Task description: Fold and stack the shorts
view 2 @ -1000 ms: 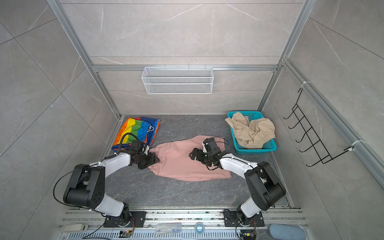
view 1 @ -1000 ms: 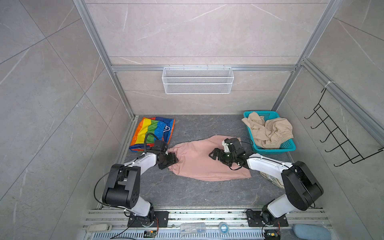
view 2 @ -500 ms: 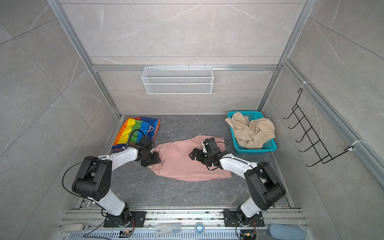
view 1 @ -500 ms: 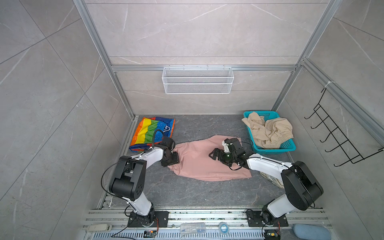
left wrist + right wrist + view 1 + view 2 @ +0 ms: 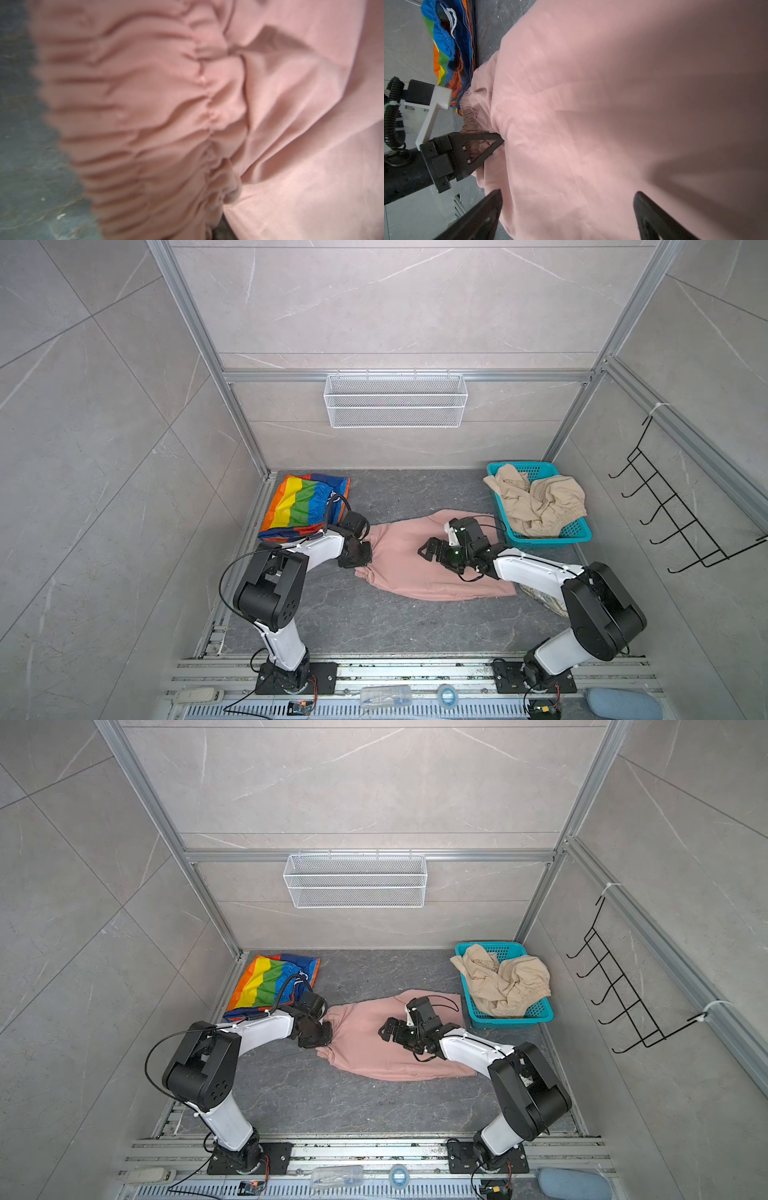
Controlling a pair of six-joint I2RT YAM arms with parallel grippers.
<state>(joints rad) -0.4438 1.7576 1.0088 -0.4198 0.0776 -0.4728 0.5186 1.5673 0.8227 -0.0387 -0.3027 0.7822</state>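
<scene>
**Bimanual folding of 3 pairs of shorts; the pink pair appears to be the one in hand.**

**Layout.** The pink shorts [image 5: 409,574] lie spread and creased in the middle of the dark surface [image 5: 374,626], between the 2 arms. The rainbow shorts [image 5: 303,506] lie as a flat packet at the far left corner, just beside the pink waistband. The beige shorts [image 5: 536,502] sit heaped in the teal basket [image 5: 550,537] at the far right, not yet folded.

**Risks.**
- (a) The left gripper [image 5: 499,140] bites only a small bunch of the gathered waistband [image 5: 135,124]. Elastic gathers are thick and springy, so the pinch may slip off. It may also catch 1 layer only, and a lift would then open the garment instead of folding it.
- (b) With 1 point held and the rest free, a pull would likely drag the whole cloth and skew the fold.
- (c) The left arm works just beside the rainbow shorts, so a sweep toward them could disturb that packet.
- (d) The right gripper [image 5: 569,207] could snag loose cloth if it closes carelessly.

**Grippers.**
- Left: jaws nearly together, clamped on the waistband edge of the pink shorts, with creases radiating from the tip.
- Right: jaws spread to full width and empty, poised over the middle of the pink shorts. Whether its tips touch the cloth cannot be told.
</scene>
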